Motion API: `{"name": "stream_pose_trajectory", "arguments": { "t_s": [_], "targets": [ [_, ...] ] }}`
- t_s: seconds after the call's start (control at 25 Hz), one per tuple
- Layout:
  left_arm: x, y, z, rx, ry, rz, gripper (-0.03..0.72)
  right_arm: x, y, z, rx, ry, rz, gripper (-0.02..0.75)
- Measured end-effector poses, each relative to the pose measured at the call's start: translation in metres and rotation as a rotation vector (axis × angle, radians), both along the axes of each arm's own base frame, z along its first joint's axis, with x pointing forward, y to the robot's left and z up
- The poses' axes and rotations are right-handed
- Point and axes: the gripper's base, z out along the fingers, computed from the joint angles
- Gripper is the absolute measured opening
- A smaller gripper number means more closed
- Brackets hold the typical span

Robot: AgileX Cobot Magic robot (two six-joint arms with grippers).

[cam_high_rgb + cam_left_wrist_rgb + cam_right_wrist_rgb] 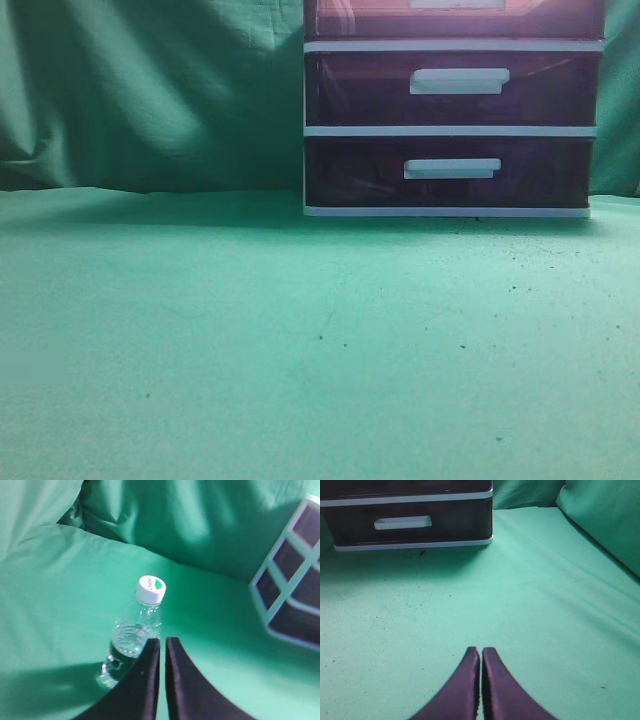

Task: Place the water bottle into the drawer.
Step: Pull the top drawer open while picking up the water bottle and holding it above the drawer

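A clear water bottle (134, 635) with a white cap stands upright on the green cloth in the left wrist view. My left gripper (162, 641) is shut and empty, just right of and above the bottle. The drawer (455, 18), translucent purple-red with a white handle, is the top of a white-framed unit at the exterior view's top edge, mostly cut off. My right gripper (481, 651) is shut and empty above bare cloth, in front of the unit. Neither gripper nor the bottle shows in the exterior view.
Two darker drawers (452, 90) (448, 172) sit below the top one. The unit's side shows in the left wrist view (295, 600), its bottom drawer in the right wrist view (410, 525). Green cloth (300, 340) covers the table and hangs behind.
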Motion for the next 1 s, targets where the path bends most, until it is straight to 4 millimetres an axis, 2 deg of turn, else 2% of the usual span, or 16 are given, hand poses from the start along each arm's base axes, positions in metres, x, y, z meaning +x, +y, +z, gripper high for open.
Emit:
{"name": "stream_pose_trajectory", "arguments": {
  "t_s": [0.2, 0.24, 0.28, 0.4, 0.56, 0.64, 0.68, 1.0],
  "targets": [
    [0.013, -0.002, -0.003, 0.234, 0.147, -0.101, 0.0, 0.0, 0.0, 0.0, 0.0, 0.0, 0.0, 0.0],
    [0.018, -0.003, -0.004, 0.258, 0.185, -0.132, 0.048, 0.0, 0.0, 0.0, 0.0, 0.0, 0.0, 0.0],
    [0.023, -0.004, -0.004, 0.28, 0.214, -0.159, 0.048, 0.0, 0.0, 0.0, 0.0, 0.0, 0.0, 0.0],
    [0.041, -0.005, -0.008, 0.29, 0.308, -0.213, 0.225, 0.0, 0.0, 0.0, 0.0, 0.0, 0.0, 0.0],
    [0.064, -0.002, -0.012, 0.285, 0.384, -0.221, 0.553, 0.0, 0.0, 0.0, 0.0, 0.0, 0.0, 0.0],
    [0.077, 0.0, -0.014, 0.282, 0.403, -0.208, 0.644, 0.0, 0.0, 0.0, 0.0, 0.0, 0.0, 0.0],
    [0.082, 0.001, -0.015, 0.283, 0.404, -0.201, 0.661, 0.0, 0.0, 0.0, 0.0, 0.0, 0.0, 0.0],
    [0.132, 0.01, -0.031, 0.27, 0.464, -0.155, 0.645, 0.0, 0.0, 0.0, 0.0, 0.0, 0.0, 0.0]
  ]
}}
